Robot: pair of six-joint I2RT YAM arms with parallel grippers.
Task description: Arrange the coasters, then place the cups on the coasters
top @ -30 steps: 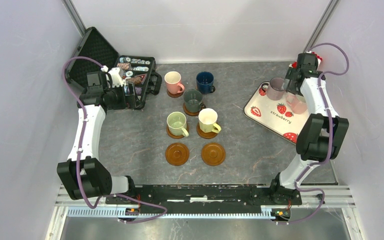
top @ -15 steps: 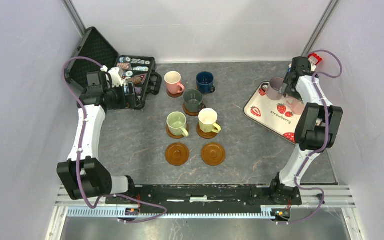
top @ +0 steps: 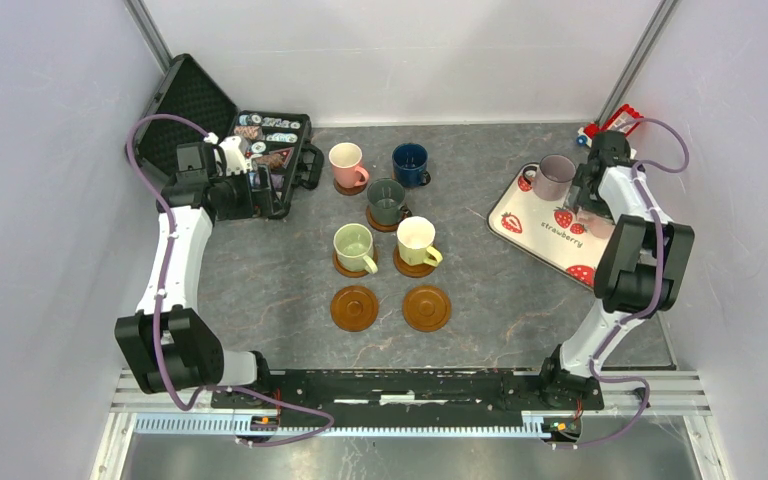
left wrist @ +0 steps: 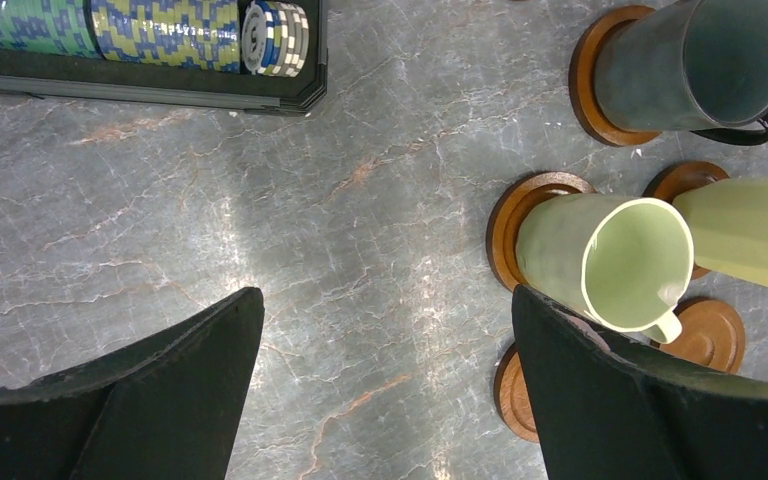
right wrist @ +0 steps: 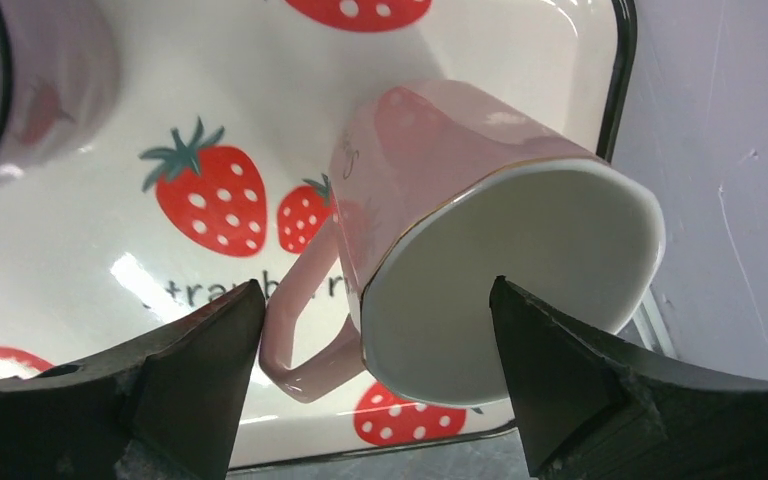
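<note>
Right end effector (right wrist: pixel 377 290) has swung off the far end of the tray (top: pixel 530 240), uncovering the mauve-grey cup (top: pixel 557 176). Now it hangs right over the pale pink cup (right wrist: pixel 440 150), which stands upright on that tray by the table's right edge, with jaws wide apart and one finger over its mouth, not clamped, handle poking out beside one finger. Left end effector (left wrist: pixel 385 300) is open and empty way over by the far left corner, so the right one's obviously nearer; two bare coasters (top: pixel 354 307) wait toward the near edge, and the tray says "strawberry".
</note>
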